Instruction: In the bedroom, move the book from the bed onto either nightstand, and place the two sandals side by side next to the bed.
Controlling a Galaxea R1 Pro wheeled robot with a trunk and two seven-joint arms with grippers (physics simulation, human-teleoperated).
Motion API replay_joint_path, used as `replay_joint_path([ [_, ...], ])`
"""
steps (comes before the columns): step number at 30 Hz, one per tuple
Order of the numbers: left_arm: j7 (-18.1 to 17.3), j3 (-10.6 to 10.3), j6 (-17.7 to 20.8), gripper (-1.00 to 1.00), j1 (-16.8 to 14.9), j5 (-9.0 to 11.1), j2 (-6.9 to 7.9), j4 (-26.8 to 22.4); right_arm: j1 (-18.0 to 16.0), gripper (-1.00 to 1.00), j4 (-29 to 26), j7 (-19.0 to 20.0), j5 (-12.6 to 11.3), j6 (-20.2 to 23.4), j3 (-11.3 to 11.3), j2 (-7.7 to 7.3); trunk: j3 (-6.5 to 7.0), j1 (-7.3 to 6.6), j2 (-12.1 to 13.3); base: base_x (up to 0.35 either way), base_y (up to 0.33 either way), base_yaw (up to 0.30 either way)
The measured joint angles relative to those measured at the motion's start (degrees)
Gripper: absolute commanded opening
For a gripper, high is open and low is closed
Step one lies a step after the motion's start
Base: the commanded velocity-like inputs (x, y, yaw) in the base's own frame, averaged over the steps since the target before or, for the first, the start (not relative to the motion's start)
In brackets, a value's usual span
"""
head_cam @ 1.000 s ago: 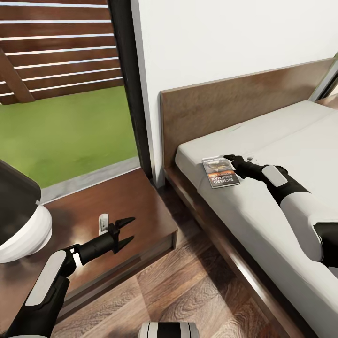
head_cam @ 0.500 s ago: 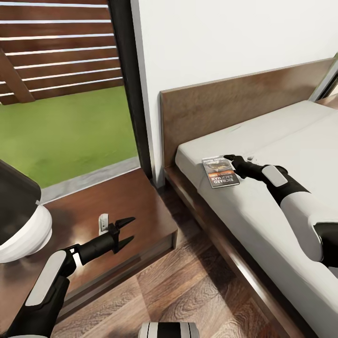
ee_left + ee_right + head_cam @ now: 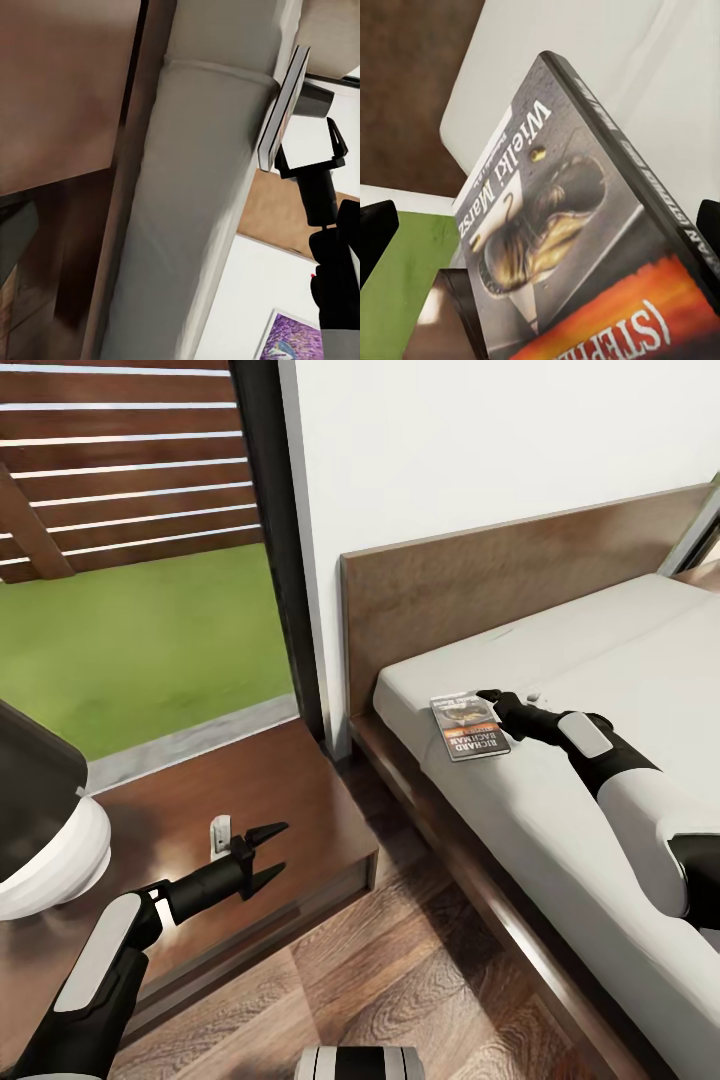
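Lying flat on the off-white mattress of the bed (image 3: 560, 660), near the corner by the headboard (image 3: 500, 575), the book (image 3: 469, 726) shows its cover upward, with "Wielki Marsz" legible in the right wrist view (image 3: 555, 225). The right gripper (image 3: 490, 700) reaches across the mattress to the book's far edge; its dark fingertips (image 3: 375, 232) appear at either side of the book in the wrist view, spread apart with the cover between them, so the jaws are released and not clamped on it. From the left wrist view the book (image 3: 283, 105) is seen edge-on on top of the mattress with the right gripper (image 3: 311, 154) just beside it. The left gripper (image 3: 262, 850) hovers over the nightstand (image 3: 300, 790), its two pointed fingers parted and holding nothing. A small white part of the left wrist shows against the nightstand's glossy brown top, near the left gripper. The nightstand sits beside the bed frame, against the black-framed window (image 3: 265, 540), through which grass and a slatted fence are visible. Brown wood-plank floor (image 3: 400, 980) runs between nightstand and bed.
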Motion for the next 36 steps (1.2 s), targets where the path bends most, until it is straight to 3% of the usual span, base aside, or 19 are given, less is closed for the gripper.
replay_joint_path([
  [10,0.0,0.0,0.0,1.0,0.0,0.0,0.01,0.0,0.0,1.0,0.0,0.0,0.0,0.0,0.1,0.0,0.0,0.0,0.0,0.0,0.0,0.0],
  [36,0.0,0.0,0.0,1.0,0.0,0.0,0.15,0.0,0.0,1.0,0.0,0.0,0.0,0.0,-0.2,-0.09,4.66,-5.71,10.4,0.0,0.0,0.0],
])
